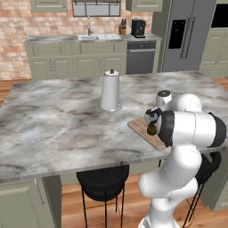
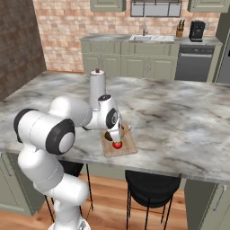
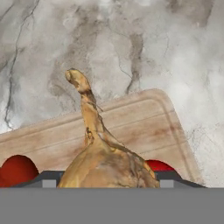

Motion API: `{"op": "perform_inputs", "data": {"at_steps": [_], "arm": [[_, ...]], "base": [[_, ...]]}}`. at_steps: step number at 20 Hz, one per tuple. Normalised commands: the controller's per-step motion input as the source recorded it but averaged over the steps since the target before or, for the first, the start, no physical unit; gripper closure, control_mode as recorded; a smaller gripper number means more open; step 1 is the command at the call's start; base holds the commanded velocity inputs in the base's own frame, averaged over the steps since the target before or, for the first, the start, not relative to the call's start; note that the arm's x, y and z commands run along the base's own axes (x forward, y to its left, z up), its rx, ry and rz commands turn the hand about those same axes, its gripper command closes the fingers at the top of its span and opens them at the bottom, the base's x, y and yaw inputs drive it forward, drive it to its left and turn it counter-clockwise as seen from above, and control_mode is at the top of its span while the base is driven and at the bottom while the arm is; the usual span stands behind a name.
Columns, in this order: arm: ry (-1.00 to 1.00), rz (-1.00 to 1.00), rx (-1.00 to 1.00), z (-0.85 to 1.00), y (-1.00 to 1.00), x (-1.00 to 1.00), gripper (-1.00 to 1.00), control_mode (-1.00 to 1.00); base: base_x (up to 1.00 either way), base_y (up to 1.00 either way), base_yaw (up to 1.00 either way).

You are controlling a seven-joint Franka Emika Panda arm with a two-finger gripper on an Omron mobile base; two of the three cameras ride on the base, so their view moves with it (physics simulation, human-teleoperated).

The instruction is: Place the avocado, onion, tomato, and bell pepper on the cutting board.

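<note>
A red thing (image 3: 16, 169) peeks out on the left. The gripper (image 3: 107, 183) is squeezing the tan onion (image 3: 103, 153) just over the wooden cutting board (image 3: 144, 127). Another red thing (image 3: 159, 165) sits on the right.

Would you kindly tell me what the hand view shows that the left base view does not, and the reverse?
Hand view: the onion close up between the fingers, its curved tip pointing up the picture. Left base view: a white canister, a black stool. Both: the cutting board on the marble counter.
</note>
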Motion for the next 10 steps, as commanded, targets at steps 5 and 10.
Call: {"op": "perform_inputs", "data": {"at_steps": [5, 10], "arm": [[0.06, 0.03, 0.00, -0.21, -0.01, 0.22, 1.00, -1.00], [0.05, 0.07, 0.00, -0.13, -0.07, 0.23, 1.00, -1.00]], "base": [[0.00, 0.00, 0.00], [0.00, 0.00, 0.00]]}}
